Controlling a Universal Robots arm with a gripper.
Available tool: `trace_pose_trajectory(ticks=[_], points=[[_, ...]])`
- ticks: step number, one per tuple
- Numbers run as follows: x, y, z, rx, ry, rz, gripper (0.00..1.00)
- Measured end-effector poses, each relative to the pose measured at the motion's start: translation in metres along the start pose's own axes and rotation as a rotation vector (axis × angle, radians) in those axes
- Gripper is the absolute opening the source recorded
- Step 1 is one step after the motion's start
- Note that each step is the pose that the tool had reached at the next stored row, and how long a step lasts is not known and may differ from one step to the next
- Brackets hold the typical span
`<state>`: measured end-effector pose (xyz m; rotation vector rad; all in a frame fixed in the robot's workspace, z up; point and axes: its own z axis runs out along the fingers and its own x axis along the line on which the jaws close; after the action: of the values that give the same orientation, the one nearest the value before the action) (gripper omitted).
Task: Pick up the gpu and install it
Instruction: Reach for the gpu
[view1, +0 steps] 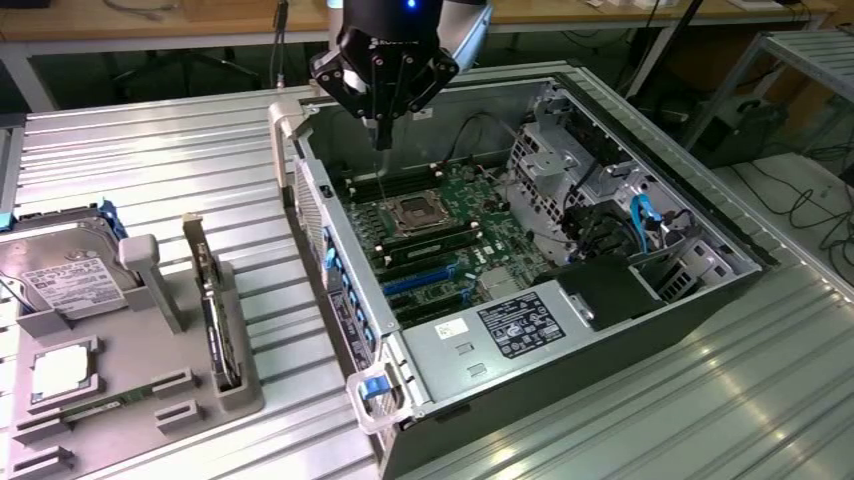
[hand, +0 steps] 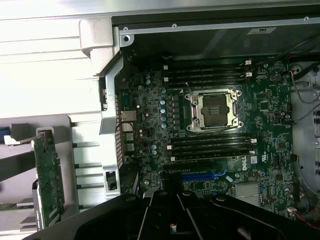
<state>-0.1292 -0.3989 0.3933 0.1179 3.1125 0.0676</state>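
The gpu (view1: 214, 305) stands on edge in a slot of the grey holder (view1: 147, 370) at the exterior view's left, its silver bracket end pointing up and away. In the wrist view the gpu (hand: 48, 180) shows as a green circuit face in that same holder, outside the case wall. My gripper (view1: 383, 138) hangs over the far part of the open computer case (view1: 400, 350), above the motherboard (view1: 447, 235). Its fingers are shut together and point straight down with nothing between them. It is well apart from the gpu.
A silver hard drive (view1: 60, 272) with a white label lies in the holder beside the gpu. Inside the case are the CPU socket (hand: 215, 110), black memory slots (hand: 210, 147), blue expansion slots (view1: 420, 280), drive cages (view1: 574, 165) and cables (view1: 641, 225). Ribbed metal table (view1: 694, 400) surrounds it.
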Motion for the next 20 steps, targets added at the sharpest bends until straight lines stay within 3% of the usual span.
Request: trace_pose_trajectory(ticks=[20], points=[[0.0055, -0.0004, -0.0001, -0.0001, 0.0, 0.0, 0.11]])
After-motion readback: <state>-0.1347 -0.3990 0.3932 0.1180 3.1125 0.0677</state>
